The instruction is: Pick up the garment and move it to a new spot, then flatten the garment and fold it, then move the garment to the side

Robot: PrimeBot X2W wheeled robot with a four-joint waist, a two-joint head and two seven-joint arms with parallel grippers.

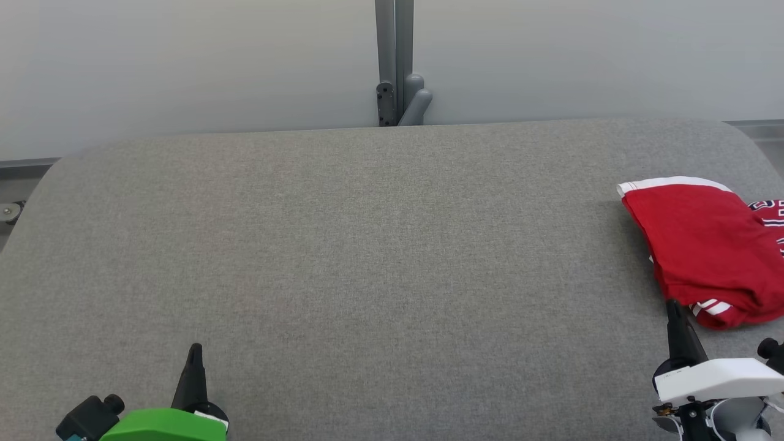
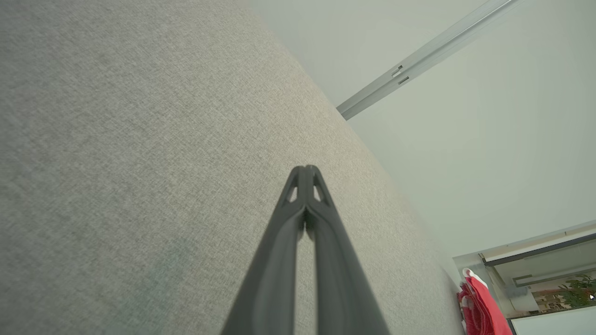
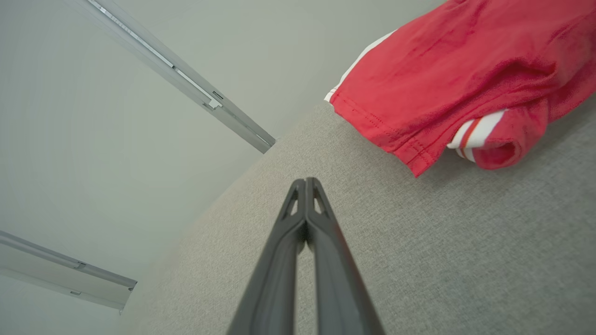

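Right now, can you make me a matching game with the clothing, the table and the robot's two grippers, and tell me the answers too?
Things:
1. garment
2. table
3. left gripper
4. right gripper

Descriptions:
A. grey, covered in fabric
B. shut, lower left, far from the garment
C. red with white stripes, lying at the table's right side
D. shut, lower right, close to the garment

Pairs: 1-C, 2-A, 3-B, 4-D.

Before me, wide grey fabric tabletop (image 1: 367,245) with rounded far corners, plain pale wall (image 1: 184,61) behind it, upright grey metal post (image 1: 394,43) at the wall's middle, grey bracket (image 1: 415,101) at the post's foot, green plant (image 2: 577,288) far off.
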